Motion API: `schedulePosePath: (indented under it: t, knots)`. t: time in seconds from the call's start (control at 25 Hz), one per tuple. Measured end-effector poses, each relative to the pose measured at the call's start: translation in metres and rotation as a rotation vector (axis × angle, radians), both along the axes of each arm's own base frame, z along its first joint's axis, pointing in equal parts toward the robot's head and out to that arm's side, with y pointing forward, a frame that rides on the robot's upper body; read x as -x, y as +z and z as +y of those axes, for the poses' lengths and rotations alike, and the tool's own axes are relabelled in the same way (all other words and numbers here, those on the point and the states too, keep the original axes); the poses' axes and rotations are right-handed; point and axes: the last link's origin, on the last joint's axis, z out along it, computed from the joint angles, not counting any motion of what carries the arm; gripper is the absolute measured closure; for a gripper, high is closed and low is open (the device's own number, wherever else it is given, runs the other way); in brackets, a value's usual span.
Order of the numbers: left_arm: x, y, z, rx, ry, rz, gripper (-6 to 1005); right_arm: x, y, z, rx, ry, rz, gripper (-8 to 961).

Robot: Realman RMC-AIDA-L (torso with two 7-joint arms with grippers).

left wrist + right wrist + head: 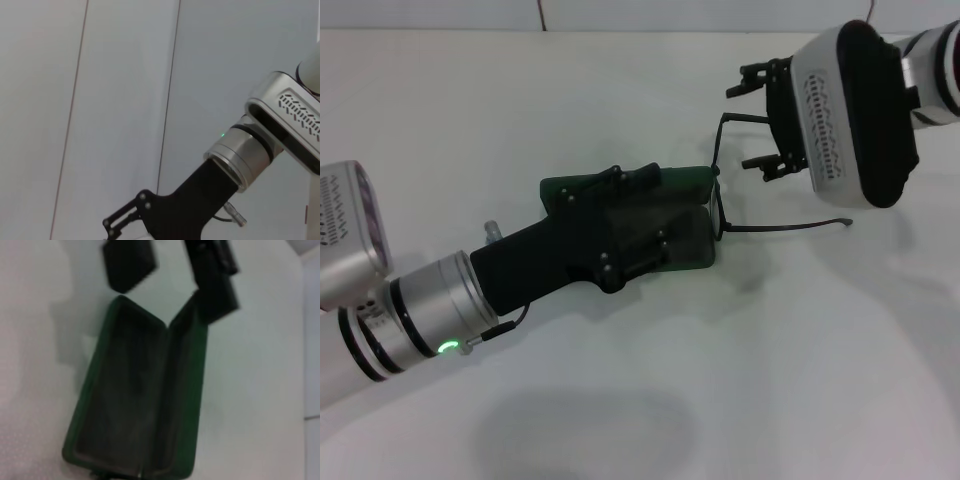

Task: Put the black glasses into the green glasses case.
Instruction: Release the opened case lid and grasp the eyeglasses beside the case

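The green glasses case (692, 182) lies open in the middle of the white table. The right wrist view shows its dark lining (135, 390). My left gripper (655, 220) hovers over the case with its fingers (127, 262) spread apart, open and empty. The black glasses (785, 227) sit unfolded at the case's right end, front frame along the case edge and both temples pointing right. My right gripper (745, 122) is just right of the case, open, with the far temple running between its fingers.
The white table (620, 420) extends all around the case, and its back edge meets a pale wall (620, 15). The left wrist view shows only the wall and my right arm (280, 125).
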Motion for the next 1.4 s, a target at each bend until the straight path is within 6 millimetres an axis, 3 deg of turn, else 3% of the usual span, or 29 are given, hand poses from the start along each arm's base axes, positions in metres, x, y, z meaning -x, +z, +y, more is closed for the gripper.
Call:
schedulePosePath:
  t: [0.64, 1.4]
  knots:
    - [0.0, 0.005, 0.006, -0.037, 0.023, -0.022, 350, -0.001, -0.023, 0.012, 0.11, 0.088, -0.172, 176]
    - [0.001, 0.007, 0.013, -0.055, 0.054, -0.025, 350, 0.0, -0.052, 0.009, 0.066, 0.246, -0.21, 175]
